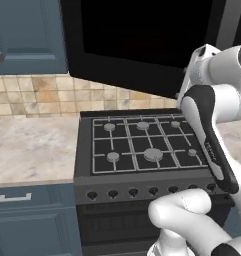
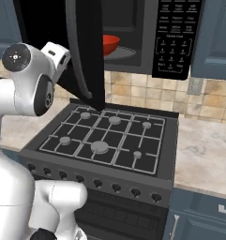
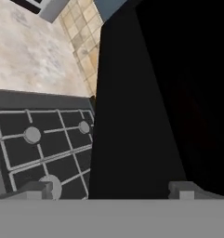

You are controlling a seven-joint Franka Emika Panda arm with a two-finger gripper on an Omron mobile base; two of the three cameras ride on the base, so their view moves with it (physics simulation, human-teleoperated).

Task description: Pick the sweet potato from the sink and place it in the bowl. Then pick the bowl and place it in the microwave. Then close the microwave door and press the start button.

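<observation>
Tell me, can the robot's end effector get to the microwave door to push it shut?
Probably yes. The end effector is open and already sits right up against the open microwave door, with nothing between them. The bowl is inside the microwave, out of the door's way.

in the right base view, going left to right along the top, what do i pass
arm → microwave door, swung open → red bowl inside the microwave → button panel → blue cabinet
</observation>
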